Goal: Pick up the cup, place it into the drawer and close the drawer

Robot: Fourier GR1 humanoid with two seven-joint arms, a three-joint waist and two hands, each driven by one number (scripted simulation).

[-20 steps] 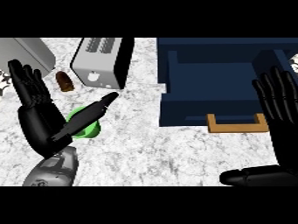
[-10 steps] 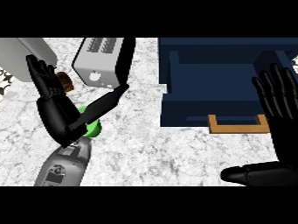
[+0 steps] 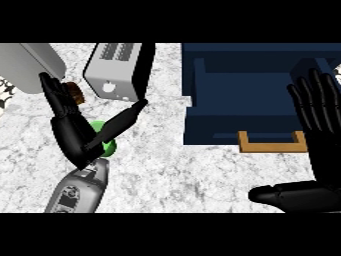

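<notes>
None of the three task steps is complete, judging by how things lie.

Head view, the only view supplied:

1. Left hand point(image 3: 75, 131) is over the counter point(image 3: 173, 170), fingers straight and close together, thumb angled out to its right. It is open and grips nothing.
2. Cup point(image 3: 106, 145), green, shows only as a small patch under the palm, in the fork between the fingers and thumb. Most of it is hidden. Whether the palm touches it cannot be told. It appears to sit on the counter, not lifted.
3. Drawer point(image 3: 247, 100), dark blue, stands open well to the right of the left hand, just ahead of the right hand's fingertips. Nothing shows inside it. Its tan handle point(image 3: 272, 145) faces the robot.
4. Right hand point(image 3: 328, 130) shows at the right edge, fingers straight and upright, thumb out to the side: open, resting, holding nothing.
5. Toaster point(image 3: 117, 67) stands just beyond the left hand's thumb. A small brown object point(image 3: 72, 92) lies beside the fingertips; its nature cannot be told.

Assessment: the work is at the approach to the grasp. Outstanding: closing the left hand on the cup, lifting it, carrying it rightward to the drawer, releasing it inside, then pushing the drawer shut.
</notes>
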